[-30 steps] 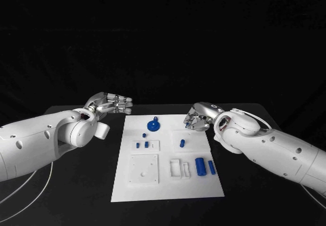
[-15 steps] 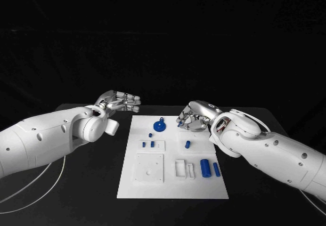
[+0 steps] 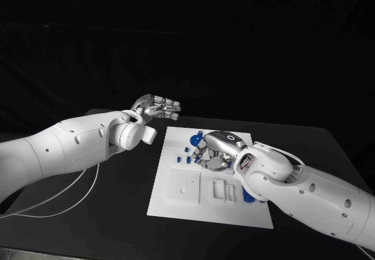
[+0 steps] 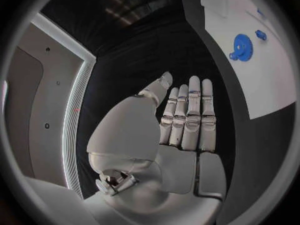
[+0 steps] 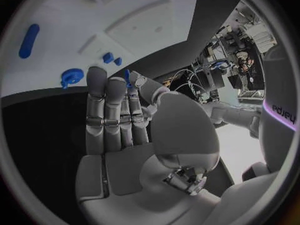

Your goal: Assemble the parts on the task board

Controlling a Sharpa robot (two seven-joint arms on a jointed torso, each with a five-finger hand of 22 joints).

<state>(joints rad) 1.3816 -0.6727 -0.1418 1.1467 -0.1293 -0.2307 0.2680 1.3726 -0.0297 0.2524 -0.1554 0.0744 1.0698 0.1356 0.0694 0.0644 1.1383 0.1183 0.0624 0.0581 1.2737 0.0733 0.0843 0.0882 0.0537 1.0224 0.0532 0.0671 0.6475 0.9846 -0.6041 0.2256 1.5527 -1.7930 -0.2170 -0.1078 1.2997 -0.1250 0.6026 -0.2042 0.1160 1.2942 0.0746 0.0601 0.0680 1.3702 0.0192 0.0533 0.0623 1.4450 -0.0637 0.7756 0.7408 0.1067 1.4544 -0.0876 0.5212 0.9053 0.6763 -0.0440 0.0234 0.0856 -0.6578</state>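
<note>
The white task board (image 3: 234, 214) lies in the middle of the black table. A blue gear (image 3: 195, 140) stands near its far edge, with small blue pegs (image 3: 181, 158) just in front of it. My right hand (image 3: 209, 154) hovers over the board's far middle, beside the gear. In the right wrist view its thumb and a fingertip pinch a small blue peg (image 5: 127, 76), above the gear (image 5: 72, 76) and two pegs (image 5: 107, 57). A blue cylinder (image 5: 28, 40) lies farther along the board. My left hand (image 3: 159, 106) is raised beyond the board's far left corner, fingers straight (image 4: 190, 115), holding nothing.
A raised white square plate (image 3: 186, 187) and a slotted white block (image 3: 221, 190) sit on the board's near half. My right forearm (image 3: 312, 195) covers the board's right side. A pale cable (image 3: 55, 200) runs over the table at the left.
The camera has shifted. My right hand has moved from the board's far right corner inward over the board, next to the gear. The left hand stays raised by the far left corner.
</note>
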